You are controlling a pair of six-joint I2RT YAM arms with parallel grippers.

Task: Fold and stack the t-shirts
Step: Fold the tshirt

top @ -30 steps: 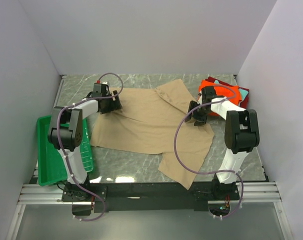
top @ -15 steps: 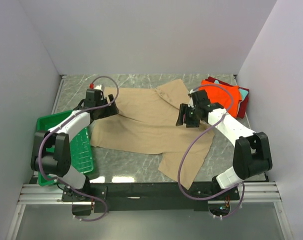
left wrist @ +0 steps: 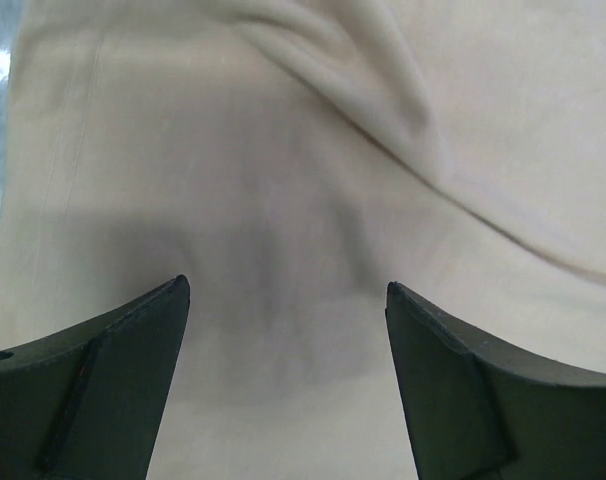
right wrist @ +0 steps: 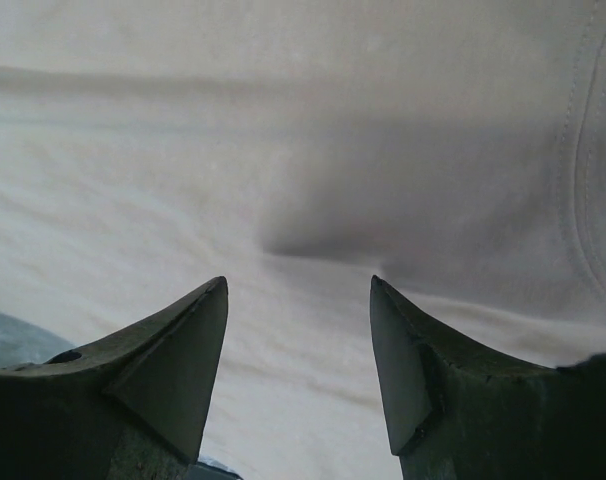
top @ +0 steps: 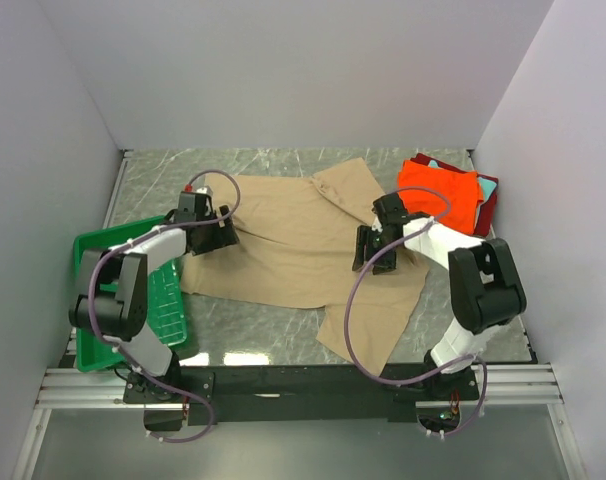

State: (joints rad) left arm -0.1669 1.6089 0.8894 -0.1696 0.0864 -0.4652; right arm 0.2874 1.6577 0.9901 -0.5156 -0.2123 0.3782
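A large tan t-shirt [top: 293,240] lies spread flat across the marble table, one sleeve reaching toward the front edge. At the back right sits a pile of folded t-shirts [top: 445,190], orange on top with dark red and a sliver of teal under it. My left gripper [top: 223,235] hovers over the tan shirt's left edge, open, with only tan cloth [left wrist: 283,200] between its fingers [left wrist: 113,370]. My right gripper [top: 371,250] hangs over the shirt's right part, also open, bare cloth [right wrist: 303,150] showing between its fingers [right wrist: 173,350].
A green plastic tray [top: 93,300] sits at the table's left front edge, beside the left arm. Grey walls close in the table on the left, back and right. Bare marble [top: 263,330] shows in front of the shirt.
The left gripper has slid down from the back left corner onto the shirt's left edge. The right gripper has come left and forward over the tan shirt.
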